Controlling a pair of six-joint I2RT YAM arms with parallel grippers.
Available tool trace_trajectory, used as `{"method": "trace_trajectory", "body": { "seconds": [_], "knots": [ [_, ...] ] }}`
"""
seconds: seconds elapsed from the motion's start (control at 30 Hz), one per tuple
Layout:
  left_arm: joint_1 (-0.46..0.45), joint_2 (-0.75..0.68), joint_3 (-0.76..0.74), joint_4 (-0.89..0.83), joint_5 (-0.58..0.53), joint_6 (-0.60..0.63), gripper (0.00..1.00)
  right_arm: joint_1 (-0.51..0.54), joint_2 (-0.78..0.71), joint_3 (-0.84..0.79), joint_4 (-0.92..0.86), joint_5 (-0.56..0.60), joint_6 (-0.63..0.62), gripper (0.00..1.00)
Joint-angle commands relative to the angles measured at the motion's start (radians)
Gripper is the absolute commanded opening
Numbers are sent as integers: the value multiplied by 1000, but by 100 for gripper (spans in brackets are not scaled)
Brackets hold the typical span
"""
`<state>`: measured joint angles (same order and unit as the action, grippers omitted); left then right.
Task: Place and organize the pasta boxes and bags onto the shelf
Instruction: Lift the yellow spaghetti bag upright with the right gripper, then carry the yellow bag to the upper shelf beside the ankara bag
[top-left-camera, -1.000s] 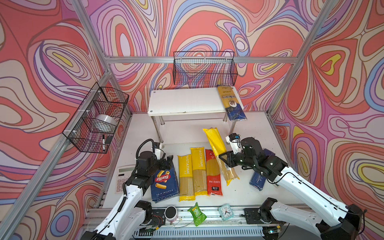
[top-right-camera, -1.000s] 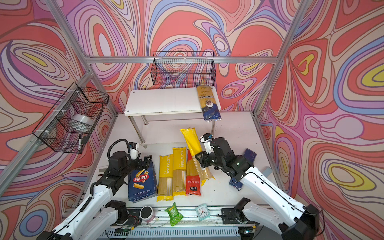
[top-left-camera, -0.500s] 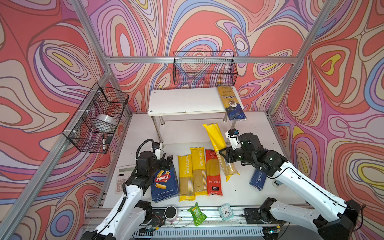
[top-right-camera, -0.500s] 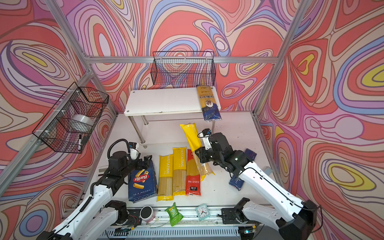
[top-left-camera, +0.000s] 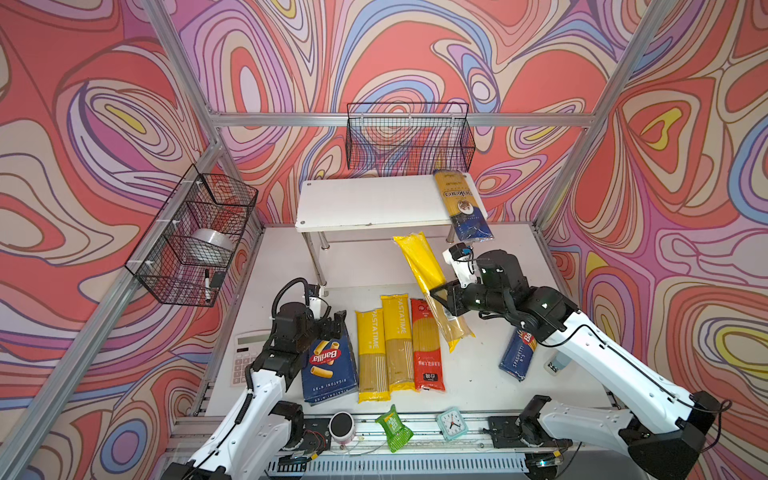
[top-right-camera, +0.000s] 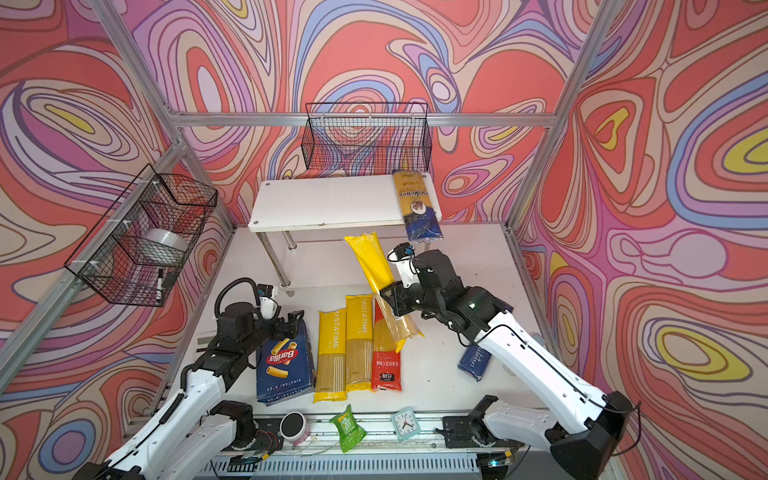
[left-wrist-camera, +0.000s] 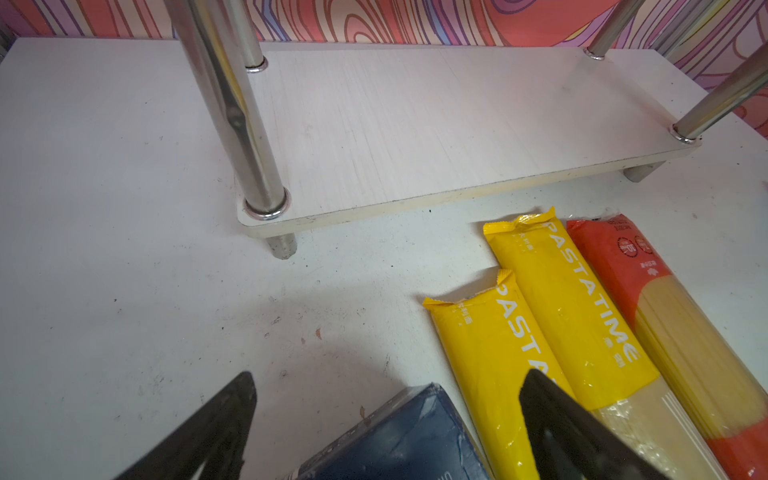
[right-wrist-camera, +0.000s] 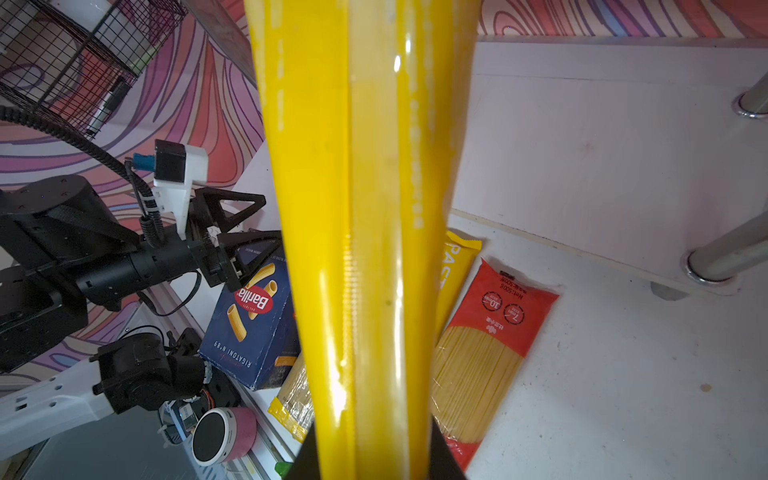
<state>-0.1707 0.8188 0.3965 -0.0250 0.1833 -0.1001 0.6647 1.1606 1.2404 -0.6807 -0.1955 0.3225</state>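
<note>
The right gripper has its black jaws pinched tight on a long slim spaghetti bag of glossy yellow plastic. It grips about midway, where the opaque yellow film gives way to clear film over pale strands. The bag hangs above the white tabletop, tilted. Its long axis runs from near right to far left, and the yellow end points at the white two-tier shelf with chrome tube legs, just short of the top board's front edge. In the right wrist view that bag shines smooth, with a seam band down its length (the fingers are mostly hidden behind it). On the top board's right end lies the gold and dark blue spaghetti bag, front to back, its blue end overhanging the front edge. The board to its left is bare, and so is the matt, faintly grained lower board. On the tabletop, a row lies side by side with long axes toward the shelf: the wide dark blue cardboard rigatoni box, one yellow PASTATIME bag, a second yellow PASTATIME bag and a red film bag. The left gripper holds its jaws spread wide over that box's far end; I cannot tell whether they touch it. The long narrow dark blue cardboard spaghetti box lies partly under the right arm, well apart from the row.
</note>
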Motion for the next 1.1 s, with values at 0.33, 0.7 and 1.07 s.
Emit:
{"method": "trace_trajectory", "body": {
  "seconds": [0.33, 0.7, 1.07],
  "knots": [
    [-4, -14, -2, 23, 11, 19, 100, 5, 144, 316, -60, 149, -14, 0],
    [-4, -30, -9, 24, 14, 18, 100, 6, 233, 498, -116, 185, 20, 0],
    [-4, -83, -31, 25, 11, 16, 100, 4, 438, 820, -262, 257, -34, 0]
  ]
}}
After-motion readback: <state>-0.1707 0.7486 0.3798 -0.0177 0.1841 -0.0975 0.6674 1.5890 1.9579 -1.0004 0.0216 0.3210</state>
